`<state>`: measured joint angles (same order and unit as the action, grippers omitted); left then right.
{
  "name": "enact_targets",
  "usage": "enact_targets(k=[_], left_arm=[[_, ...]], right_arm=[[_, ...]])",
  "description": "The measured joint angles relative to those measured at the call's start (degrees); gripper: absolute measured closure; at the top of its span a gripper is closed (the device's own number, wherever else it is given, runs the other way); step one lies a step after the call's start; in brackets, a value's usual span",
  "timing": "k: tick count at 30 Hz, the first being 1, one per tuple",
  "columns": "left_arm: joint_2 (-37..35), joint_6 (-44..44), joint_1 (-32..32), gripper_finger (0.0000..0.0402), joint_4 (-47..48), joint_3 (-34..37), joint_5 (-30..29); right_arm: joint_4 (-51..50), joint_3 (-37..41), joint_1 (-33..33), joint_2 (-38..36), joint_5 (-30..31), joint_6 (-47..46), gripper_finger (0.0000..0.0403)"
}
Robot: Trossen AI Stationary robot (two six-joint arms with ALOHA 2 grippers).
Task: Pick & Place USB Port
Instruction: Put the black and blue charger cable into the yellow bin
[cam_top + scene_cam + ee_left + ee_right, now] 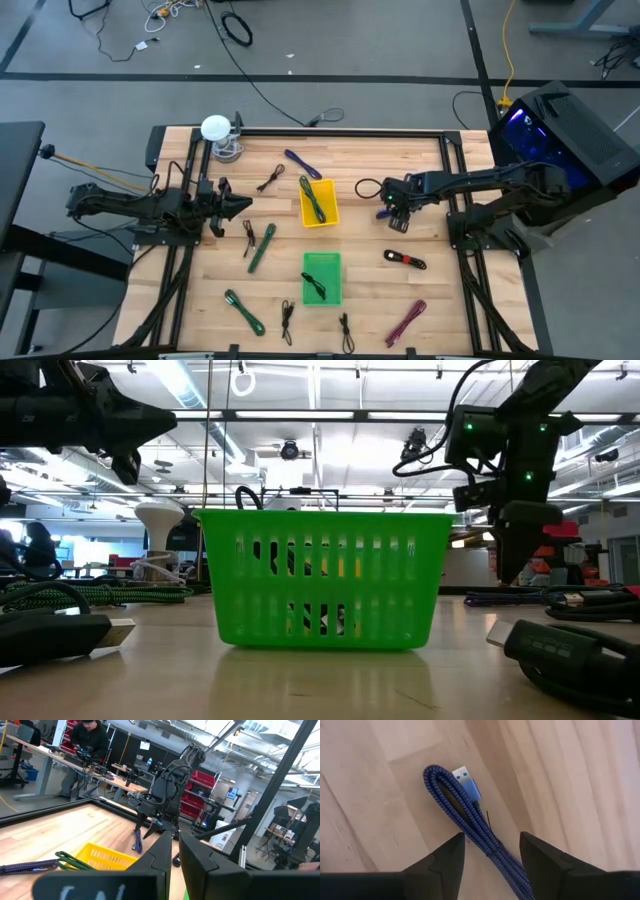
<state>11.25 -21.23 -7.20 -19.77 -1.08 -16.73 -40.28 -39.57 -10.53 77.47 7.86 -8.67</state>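
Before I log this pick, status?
Right gripper open, poised over blue USB cable. Left gripper shut, waiting at table's left. Nothing blocking the cable.

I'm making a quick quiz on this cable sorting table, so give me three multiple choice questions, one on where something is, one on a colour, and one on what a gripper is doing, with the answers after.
1. Where is the green basket relative to the yellow basket in the high view?
A. Below it in the picture
B. Above it in the picture
C. Stacked inside it

2. What colour is the cable under the right gripper?
A. Red
B. Blue
C. White

3. What state is the right gripper in?
A. Shut on the cable
B. Open, fingers on either side of the cable
C. Holding a basket

Answers:
1. A: the high view shows the green basket lower down the table, apart from the yellow one.
2. B: the right wrist view shows a braided blue cable with a USB plug.
3. B: that view shows the fingers spread apart, with the cable lying on the wood between them.
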Motion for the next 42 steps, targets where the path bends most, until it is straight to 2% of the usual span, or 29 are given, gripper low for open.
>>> enact_targets(k=[4,17,20,24,25,30,34,37,42], left_arm=[[0.00,-0.03,0.00,0.0362,0.01,-0.02,0.02],[0.00,-0.04,0.00,0.0362,0.02,-0.09,0.04],[0.00,-0.04,0.00,0.0362,0.02,-0.11,0.04],[0.00,-0.04,0.00,0.0362,0.00,-0.11,0.04],[0.00,-0.04,0.00,0.0362,0.00,-0.11,0.04],[0.00,-0.04,0.00,0.0362,-0.02,-0.11,0.04],[0.00,-0.16,0.00,0.0362,-0.04,-0.13,0.04],[0.00,-0.23,0.00,0.0362,-0.09,-0.13,0.04],[0.00,-0.55,-0.02,0.0362,-0.09,-0.13,0.04]], right_arm=[[1.25,0.00,0.30,1.12,-2.21,-0.95,0.0213],[5.13,-0.29,0.62,9.25,-2.37,0.16,0.0217],[5.73,-0.26,0.69,10.14,-2.12,0.38,0.0250],[6.25,-0.17,0.43,9.92,-3.46,1.82,0.0366],[6.39,-0.17,0.19,9.90,-3.92,2.08,0.0381],[6.51,-1.07,-0.22,9.62,-2.57,0.66,0.0393],[6.12,-5.97,-0.39,8.83,-1.07,0.54,0.0393],[3.66,-11.31,-0.55,8.79,-3.28,0.57,0.0393],[7.03,-19.52,-0.14,8.72,-8.45,-2.89,0.0394]])
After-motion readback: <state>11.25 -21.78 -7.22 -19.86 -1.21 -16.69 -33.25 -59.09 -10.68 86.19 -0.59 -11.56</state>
